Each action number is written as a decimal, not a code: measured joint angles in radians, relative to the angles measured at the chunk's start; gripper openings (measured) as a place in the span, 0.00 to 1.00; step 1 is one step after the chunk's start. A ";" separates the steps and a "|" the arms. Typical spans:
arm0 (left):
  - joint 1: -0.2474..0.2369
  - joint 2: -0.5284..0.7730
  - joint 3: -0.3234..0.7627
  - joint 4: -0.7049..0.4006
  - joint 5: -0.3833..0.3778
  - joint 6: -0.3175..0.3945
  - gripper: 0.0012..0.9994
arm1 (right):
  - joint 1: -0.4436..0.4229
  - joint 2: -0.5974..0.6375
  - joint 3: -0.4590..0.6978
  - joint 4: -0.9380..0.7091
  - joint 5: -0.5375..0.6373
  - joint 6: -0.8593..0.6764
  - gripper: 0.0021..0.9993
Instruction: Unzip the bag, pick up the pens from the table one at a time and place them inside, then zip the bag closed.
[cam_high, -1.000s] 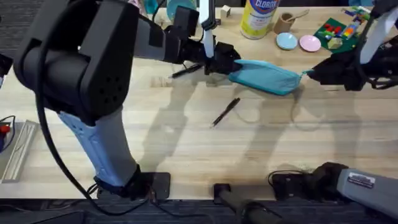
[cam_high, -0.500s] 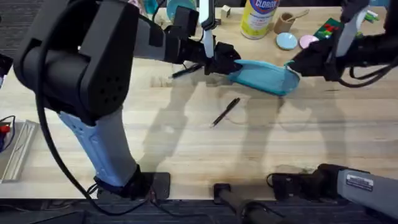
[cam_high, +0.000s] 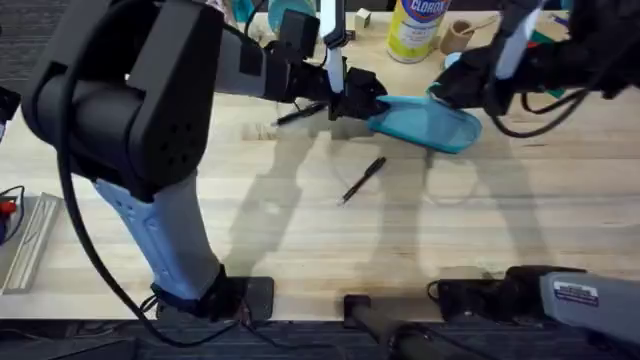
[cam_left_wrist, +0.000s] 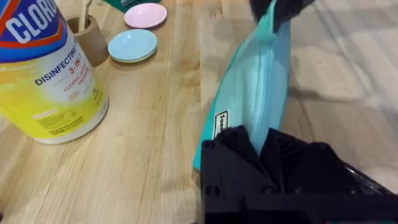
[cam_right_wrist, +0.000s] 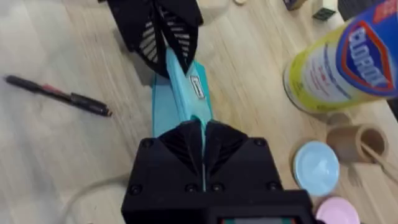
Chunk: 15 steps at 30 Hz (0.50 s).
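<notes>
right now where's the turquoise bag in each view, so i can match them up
Overhead: the bag lies at upper centre, between the two grippers.
Left wrist: it runs from the left gripper toward the top edge.
Right wrist: centre, above the right gripper.
Shared landmark: the Clorox canister.

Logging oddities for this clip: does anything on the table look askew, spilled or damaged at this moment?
Nothing stands out. The bag is held up off the table, gripped at one end by the left gripper and at the zipper pull, partway along, by the right gripper. Two pens lie loose on the table, as expected; the disinfectant canister stands upright.
</notes>
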 joint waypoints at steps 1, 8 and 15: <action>0.000 0.000 0.000 0.000 0.000 0.000 0.04 | 0.012 0.011 0.000 0.018 0.000 0.009 0.03; 0.000 0.000 0.000 0.000 0.000 0.000 0.04 | 0.109 0.074 0.000 0.140 0.000 0.075 0.03; 0.000 0.000 0.000 -0.001 0.001 0.000 0.04 | 0.203 0.154 0.000 0.252 -0.004 0.137 0.03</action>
